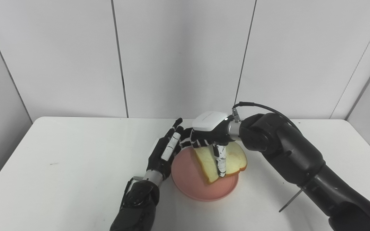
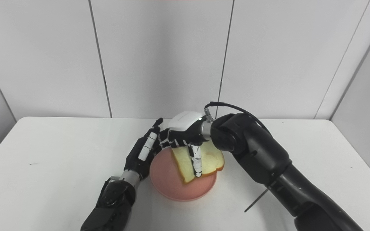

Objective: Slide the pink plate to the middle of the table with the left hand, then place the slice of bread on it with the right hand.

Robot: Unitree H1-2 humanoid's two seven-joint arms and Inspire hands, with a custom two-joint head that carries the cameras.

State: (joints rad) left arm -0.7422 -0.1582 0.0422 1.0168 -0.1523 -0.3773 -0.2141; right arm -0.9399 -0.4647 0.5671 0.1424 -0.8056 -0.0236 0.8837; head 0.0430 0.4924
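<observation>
- We see the plate (image 1: pixel 201 183) near the middle of the table (image 1: pixel 59 166).
- Our right hand (image 1: pixel 209 133) grasps the bread (image 1: pixel 233 158), tilted over the plate, its low corner near or on it.
- Our left hand (image 1: pixel 164 152) rests at the plate's left rim, fingers extended, grasping nothing.

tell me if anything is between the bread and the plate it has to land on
Nothing visible does. The right hand holds the slice of bread tilted directly over the pink plate, whose surface beneath is bare. The left hand rests against the plate's left rim, outside the bread's path.
</observation>
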